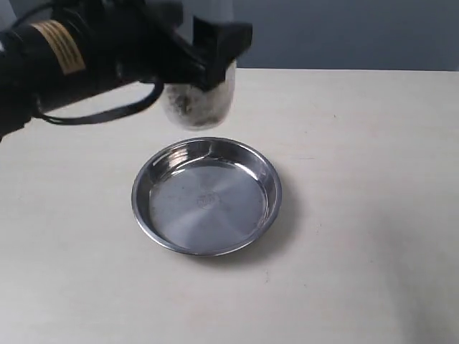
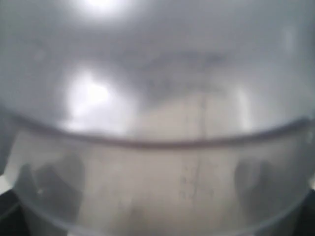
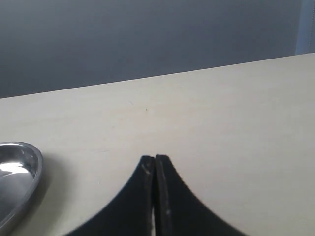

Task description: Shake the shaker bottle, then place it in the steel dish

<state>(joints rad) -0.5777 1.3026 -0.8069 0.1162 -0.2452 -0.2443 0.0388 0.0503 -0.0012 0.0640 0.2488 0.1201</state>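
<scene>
The shaker bottle (image 1: pixel 199 100) hangs in the air just behind the steel dish (image 1: pixel 206 195), its frosted lower body with dark beads showing below my left gripper (image 1: pixel 208 54), which is shut on it. Its top runs out of the frame. In the left wrist view the shaker bottle (image 2: pixel 157 147) fills the whole picture, blurred and very near. The steel dish is bare inside and sits flat on the table. My right gripper (image 3: pixel 155 160) is shut with nothing in it, low over the table, with the steel dish's rim (image 3: pixel 19 177) off to one side.
The pale wooden table (image 1: pixel 358 215) ends at a far edge against a grey-blue wall (image 1: pixel 344 32). A black cable (image 1: pixel 107 115) loops under the left arm.
</scene>
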